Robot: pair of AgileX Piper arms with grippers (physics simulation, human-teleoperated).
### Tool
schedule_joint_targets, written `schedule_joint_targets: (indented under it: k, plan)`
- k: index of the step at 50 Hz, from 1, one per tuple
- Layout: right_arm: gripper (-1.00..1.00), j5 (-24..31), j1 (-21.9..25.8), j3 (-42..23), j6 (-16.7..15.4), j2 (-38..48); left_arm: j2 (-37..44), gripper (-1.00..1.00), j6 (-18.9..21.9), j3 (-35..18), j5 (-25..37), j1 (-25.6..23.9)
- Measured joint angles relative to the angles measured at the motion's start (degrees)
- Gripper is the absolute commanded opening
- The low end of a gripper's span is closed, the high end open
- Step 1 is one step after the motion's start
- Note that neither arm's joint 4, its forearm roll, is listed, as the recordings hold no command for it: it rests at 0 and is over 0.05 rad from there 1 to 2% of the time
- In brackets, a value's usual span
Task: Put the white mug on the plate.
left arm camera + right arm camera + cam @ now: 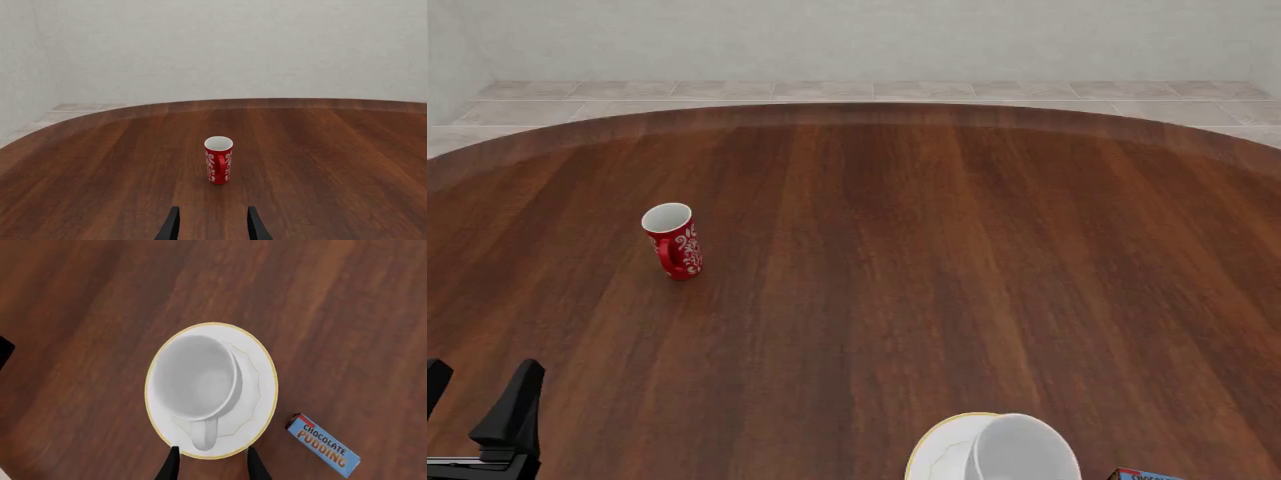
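Resting upright, white mug on plate

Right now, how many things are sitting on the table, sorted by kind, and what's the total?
Mugs and cups: 2, the white mug and the red cup
Plates: 1, the plate under the white mug
Boxes: 1, the chocolate pudding box
Total: 4

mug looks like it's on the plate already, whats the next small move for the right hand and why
Probably just lift the right hand straight up and away. The white mug already stands upright on the plate, and the hand is open just above its handle, holding nothing, so backing off cleanly avoids nudging it.
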Motion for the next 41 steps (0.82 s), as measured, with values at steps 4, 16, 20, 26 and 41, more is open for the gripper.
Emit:
schedule_joint_targets:
  k: [4,16,20,26,41]
  plan:
    - [1.0,2.2,0.0,-1.7,-0.4,-0.9,0.0,1.0,0.0,0.0,0.0,0.0]
    - [1.0,8.7,0.1,-8.6,-0.8,-3.1,0.0,1.0,0.0,0.0,0.0,0.0]
    - [1.0,10.7,0.0,-10.7,-1.0,-3.8,0.0,1.0,0.0,0.0,0.0,0.0]
    - [1.0,12.5,-0.1,-12.5,-1.2,-4.4,0.0,1.0,0.0,0.0,0.0,0.0]
    - [1.0,14.2,-0.3,-14.3,-1.4,-5.0,0.0,1.0,0.0,0.0,0.0,0.0]
